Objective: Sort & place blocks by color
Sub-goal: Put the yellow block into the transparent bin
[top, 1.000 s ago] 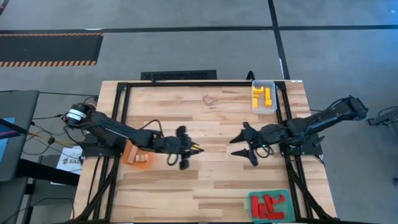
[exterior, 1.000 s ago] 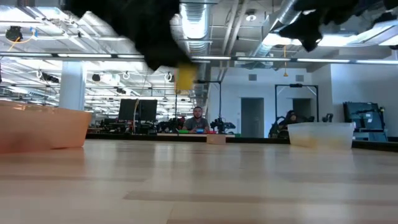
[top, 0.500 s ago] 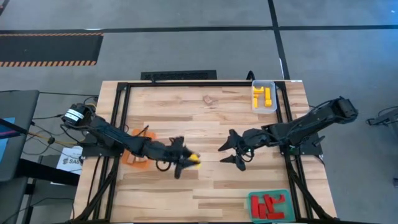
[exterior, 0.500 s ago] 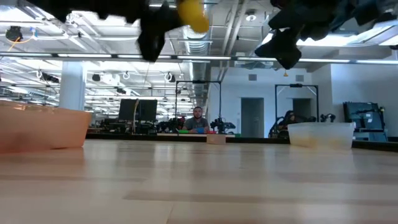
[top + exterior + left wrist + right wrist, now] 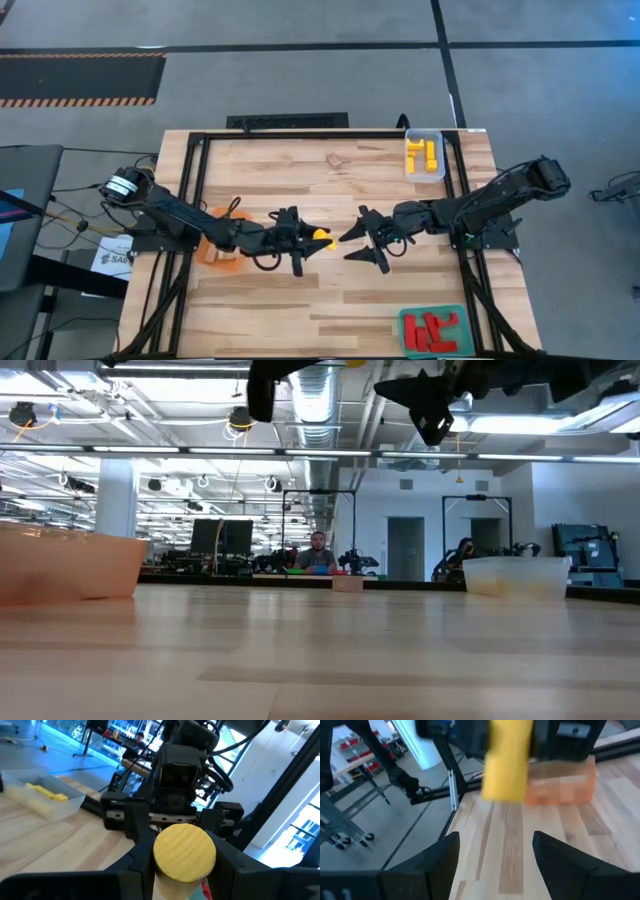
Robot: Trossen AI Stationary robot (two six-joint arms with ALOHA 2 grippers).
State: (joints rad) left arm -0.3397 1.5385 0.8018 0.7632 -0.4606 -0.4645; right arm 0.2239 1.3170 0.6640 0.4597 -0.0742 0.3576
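Observation:
My left gripper (image 5: 303,241) is shut on a yellow cylinder block (image 5: 320,238) above the middle of the table. The block also shows in the left wrist view (image 5: 184,852) and the right wrist view (image 5: 507,762). My right gripper (image 5: 352,245) is open and empty, level, just to the right of the cylinder and pointing at it. Its fingers show apart in its wrist view (image 5: 495,865). A plain wood block (image 5: 335,160) lies on the table toward the far edge. My left gripper pinches the yellow cylinder's curved side (image 5: 156,862) between its two fingers, which come about level from the table's left. One round end face (image 5: 184,851) shows between the fingers. The cylinder is lifted clear, high above the table.
An orange tray (image 5: 212,252) with wood blocks sits under my left arm. A clear tray (image 5: 424,156) with yellow blocks stands at the far right. A green tray (image 5: 432,330) with red blocks stands at the near right. A person sits far behind the table (image 5: 317,550).
My left gripper has risen with the yellow cylinder, first dipping toward the near edge, then coming a little toward the right. My right gripper has gone toward the table's left, close up to the cylinder, staying open.

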